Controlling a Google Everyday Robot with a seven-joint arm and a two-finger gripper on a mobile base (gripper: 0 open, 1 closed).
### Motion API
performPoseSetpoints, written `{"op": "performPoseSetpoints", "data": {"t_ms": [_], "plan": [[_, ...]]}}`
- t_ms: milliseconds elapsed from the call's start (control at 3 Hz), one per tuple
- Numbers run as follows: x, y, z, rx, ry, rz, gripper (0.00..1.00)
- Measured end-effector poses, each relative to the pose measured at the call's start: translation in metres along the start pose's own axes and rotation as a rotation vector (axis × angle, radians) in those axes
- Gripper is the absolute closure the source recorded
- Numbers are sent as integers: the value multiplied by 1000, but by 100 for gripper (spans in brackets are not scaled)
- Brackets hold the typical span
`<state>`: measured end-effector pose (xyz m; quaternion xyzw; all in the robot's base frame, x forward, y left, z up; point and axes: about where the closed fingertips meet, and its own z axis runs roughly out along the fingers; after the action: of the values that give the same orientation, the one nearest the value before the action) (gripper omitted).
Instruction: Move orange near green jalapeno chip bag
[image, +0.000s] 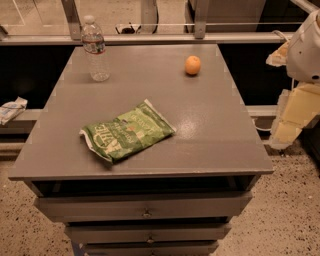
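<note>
The orange (193, 65) sits on the grey table top (210, 120) near its far right corner. The green jalapeno chip bag (127, 132) lies flat and crinkled at the front left middle of the table, well apart from the orange. My gripper (287, 131) hangs with the white arm (306, 47) at the right edge of the view, off the table's right side and higher than the orange. It holds nothing that I can see.
A clear plastic water bottle (95, 50) stands upright at the far left corner of the table. Drawers (145, 206) run under the front edge. A rail and ledge (150, 37) lie behind the table. Speckled floor surrounds it.
</note>
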<state>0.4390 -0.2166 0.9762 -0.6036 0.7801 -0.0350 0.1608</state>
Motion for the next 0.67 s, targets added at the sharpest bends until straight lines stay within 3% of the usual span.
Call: {"op": "performPoseSetpoints", "data": {"t_ms": [333, 667], "plan": [[-1, -3, 1, 13, -10, -6, 0], [-3, -50, 34, 61, -92, 9, 0]]}}
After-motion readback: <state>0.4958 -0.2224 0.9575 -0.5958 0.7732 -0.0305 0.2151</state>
